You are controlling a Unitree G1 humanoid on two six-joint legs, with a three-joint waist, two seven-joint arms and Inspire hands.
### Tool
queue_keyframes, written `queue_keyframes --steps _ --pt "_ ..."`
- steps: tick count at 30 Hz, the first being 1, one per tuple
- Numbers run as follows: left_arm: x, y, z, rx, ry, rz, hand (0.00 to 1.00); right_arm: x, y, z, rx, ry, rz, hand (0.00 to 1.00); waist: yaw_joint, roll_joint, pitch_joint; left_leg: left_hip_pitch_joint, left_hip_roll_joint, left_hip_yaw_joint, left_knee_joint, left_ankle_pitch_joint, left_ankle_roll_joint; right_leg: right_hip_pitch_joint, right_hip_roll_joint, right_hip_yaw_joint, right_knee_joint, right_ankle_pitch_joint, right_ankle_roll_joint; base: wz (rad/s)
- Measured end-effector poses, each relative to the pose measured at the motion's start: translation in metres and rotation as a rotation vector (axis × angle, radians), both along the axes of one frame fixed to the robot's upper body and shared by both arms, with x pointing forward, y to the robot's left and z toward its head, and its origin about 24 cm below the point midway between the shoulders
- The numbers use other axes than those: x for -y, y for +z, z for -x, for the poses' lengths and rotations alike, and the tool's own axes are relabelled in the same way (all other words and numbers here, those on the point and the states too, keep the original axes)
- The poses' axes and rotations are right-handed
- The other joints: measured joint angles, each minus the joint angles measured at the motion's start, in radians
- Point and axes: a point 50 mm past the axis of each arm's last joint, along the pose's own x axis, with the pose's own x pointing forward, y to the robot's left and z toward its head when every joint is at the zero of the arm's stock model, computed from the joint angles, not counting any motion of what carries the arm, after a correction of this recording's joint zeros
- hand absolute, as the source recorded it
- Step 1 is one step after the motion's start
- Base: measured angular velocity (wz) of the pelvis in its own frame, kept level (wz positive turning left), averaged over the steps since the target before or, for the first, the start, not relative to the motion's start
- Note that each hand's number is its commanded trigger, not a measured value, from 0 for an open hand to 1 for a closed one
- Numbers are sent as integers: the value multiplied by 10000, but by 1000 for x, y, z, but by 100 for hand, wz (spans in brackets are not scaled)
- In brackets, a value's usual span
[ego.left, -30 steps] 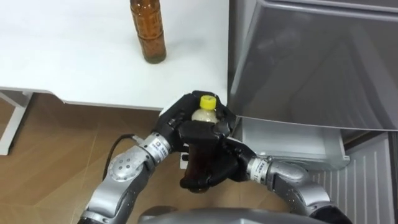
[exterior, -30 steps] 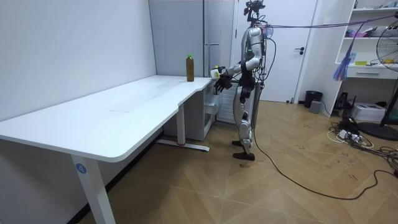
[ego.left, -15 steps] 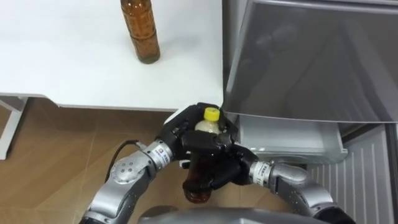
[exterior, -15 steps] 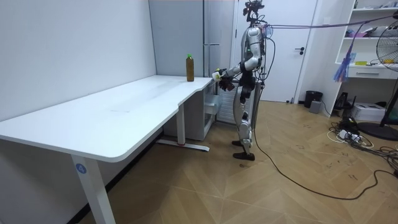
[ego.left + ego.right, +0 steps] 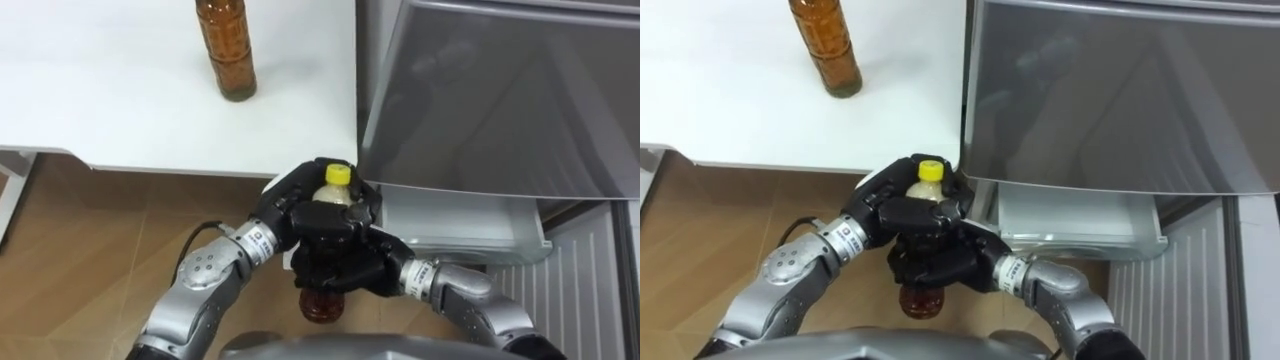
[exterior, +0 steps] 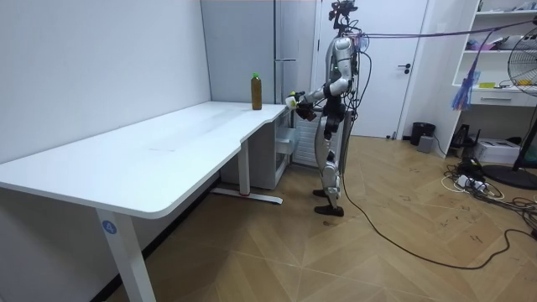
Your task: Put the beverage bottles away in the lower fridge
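The room reads as an office or lab space more than a home kitchen. A long white surface [image 6: 151, 155] on metal desk legs runs along a bare white wall. A tall grey fridge [image 6: 239, 50] stands in the far corner just beside the surface's end, with its lower drawer [image 5: 460, 225] pulled out. The floor [image 6: 352, 252] is wood-patterned plank. At the room view's right are white shelves [image 6: 499, 92], a standing fan [image 6: 527, 75] and a tangle of cables [image 6: 470, 180] lying loose on the floor. A small dark bin [image 6: 422, 132] sits near a plain white door [image 6: 390, 75].
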Motion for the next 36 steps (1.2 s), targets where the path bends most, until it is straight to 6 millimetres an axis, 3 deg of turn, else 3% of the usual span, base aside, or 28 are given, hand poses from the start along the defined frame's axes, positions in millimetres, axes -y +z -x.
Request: queue_keyframes --steps 2,3,4,5,6,30,36 --pt "1 0 -1 15 76 56 100 1 0 -1 53 -46 -7 100 4 4 1 -105 3 0 22 -29 0 -80 5 5 3 3 -4 0" --pt "1 1 -1 21 147 98 84 1 1 -1 77 -87 -7 100 8 5 0 -132 2 3 26 -29 0 -125 3 10 21 5 -7 0" --pt "2 1 -1 22 167 109 67 2 0 -1 72 -117 -2 100 8 9 4 -135 1 2 22 -29 0 -129 3 9 21 5 -7 0" --pt "2 1 -1 14 209 92 38 2 0 -1 67 -156 8 100 0 18 9 -130 2 1 20 -29 0 -127 6 9 20 5 -7 0" --pt "2 1 -2 16 267 108 0 3 0 -1 82 -230 -23 100 -3 29 15 -130 3 -17 19 -29 0 -128 6 7 19 4 -7 0" --pt "2 10 -11 631 347 66 0 17 -16 13 -1040 -219 434 100 5 127 54 -106 78 35 52 -30 0 -122 7 -1 3 7 -11 0" --pt "-2 29 -16 1470 242 -69 0 20 -16 12 -1023 -269 479 100 -5 214 107 -133 80 -24 170 -49 -3 -121 -2 8 60 14 -23 0"
